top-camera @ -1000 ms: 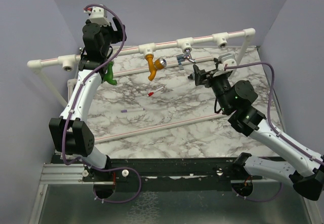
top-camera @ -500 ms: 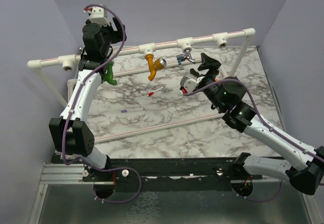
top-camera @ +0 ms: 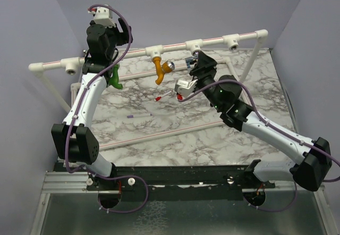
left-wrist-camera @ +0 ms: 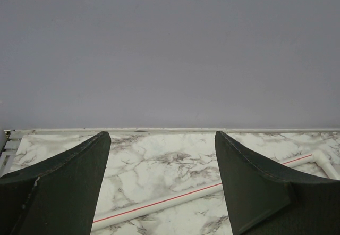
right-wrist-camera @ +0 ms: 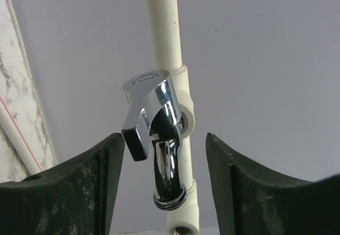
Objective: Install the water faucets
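- The right pincer point(right-wrist-camera: 166, 163) is released, its jaws straddling the grey metal faucet point(right-wrist-camera: 162, 139). One jaw may graze the faucet's handle, though that is hard to tell.
- That faucet sits on a tee of the white pipe point(right-wrist-camera: 162, 27), which runs along the far edge of the desk point(top-camera: 175, 134).
- The mustard-orange faucet point(top-camera: 159, 71) hangs from the next tee leftward.
- The green faucet point(top-camera: 115, 79) is near the far left corner, close to the left pincer point(left-wrist-camera: 162, 176), which is released and empty.
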